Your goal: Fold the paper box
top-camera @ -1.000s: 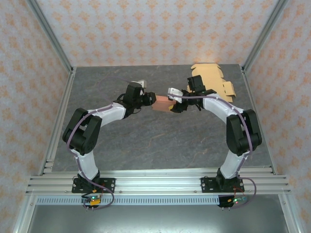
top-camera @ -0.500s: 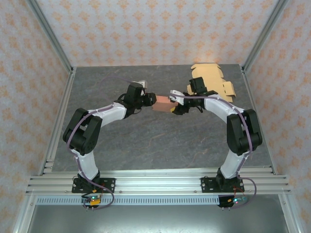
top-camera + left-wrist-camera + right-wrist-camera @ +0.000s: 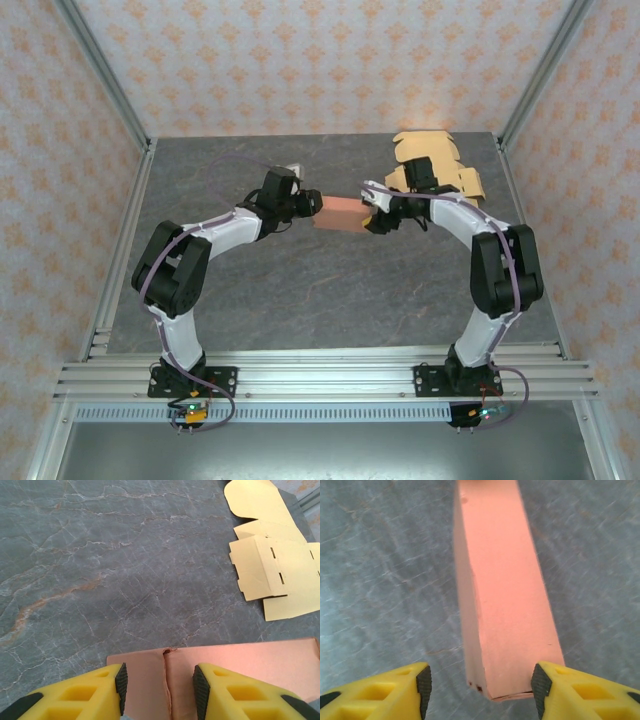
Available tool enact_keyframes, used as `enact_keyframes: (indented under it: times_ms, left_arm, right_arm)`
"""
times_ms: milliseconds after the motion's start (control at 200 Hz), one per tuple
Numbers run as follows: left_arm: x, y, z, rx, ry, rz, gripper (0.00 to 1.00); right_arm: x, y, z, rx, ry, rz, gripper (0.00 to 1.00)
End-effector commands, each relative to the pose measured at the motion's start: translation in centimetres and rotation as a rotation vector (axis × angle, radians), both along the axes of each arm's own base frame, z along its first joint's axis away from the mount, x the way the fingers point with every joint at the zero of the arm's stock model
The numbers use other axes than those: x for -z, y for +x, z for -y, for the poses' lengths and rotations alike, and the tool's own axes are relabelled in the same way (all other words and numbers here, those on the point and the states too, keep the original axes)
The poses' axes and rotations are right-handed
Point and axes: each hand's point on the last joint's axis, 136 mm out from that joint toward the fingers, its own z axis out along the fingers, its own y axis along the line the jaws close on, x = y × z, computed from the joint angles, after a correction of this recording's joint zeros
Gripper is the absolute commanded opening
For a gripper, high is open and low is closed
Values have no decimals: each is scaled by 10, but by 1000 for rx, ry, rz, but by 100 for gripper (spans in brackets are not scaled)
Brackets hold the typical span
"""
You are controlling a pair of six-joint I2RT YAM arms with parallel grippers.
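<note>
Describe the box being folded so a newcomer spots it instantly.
On the grey marble table, look mid-table where the left gripper and right gripper meet. The salmon box sits between them: long, folded-up, unlike the flat yellow blanks in the far right corner.

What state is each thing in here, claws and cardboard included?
Salmon-pink folded paper box: formed into a long rectangular tube, not gripped.
Left claw: part open over the box's end.
Right claw: open, straddling the other end, gap on one side.
Flat yellow cardboard blanks: unfolded, lying flat on the grey stone-look table.
</note>
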Motion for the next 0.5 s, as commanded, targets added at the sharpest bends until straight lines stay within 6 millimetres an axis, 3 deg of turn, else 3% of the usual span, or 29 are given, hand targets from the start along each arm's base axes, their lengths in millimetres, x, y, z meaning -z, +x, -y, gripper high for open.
enact_keyframes:
  times_ms: [0,40,55,80,165,260,320,496]
  left_arm:
    - [51,-22,-14,-3,116,-158,42]
    - [50,-22,-14,0,121,-158,42]
    - [61,-23,-15,2,133,-181,42]
    - [63,-23,-15,4,139,-188,42]
    - [60,-23,-14,6,143,-187,42]
    - [59,-21,-14,4,140,-181,42]
    - [61,-20,-14,3,145,-185,42]
    - [51,-15,-14,-10,132,-159,43]
  right_arm:
    - [21,-19,5,-5,-64,-69,57]
    - [8,-18,5,-3,-56,-36,57]
    - [3,-18,4,-4,-49,-26,57]
    - [-9,-18,3,-3,-35,-7,57]
    - [-47,-19,-4,-33,24,68,58]
    - [-69,-20,-11,-84,58,125,59]
    - [-59,-19,-14,-97,28,124,60]
    - [-1,-20,-16,-90,-36,-10,59]
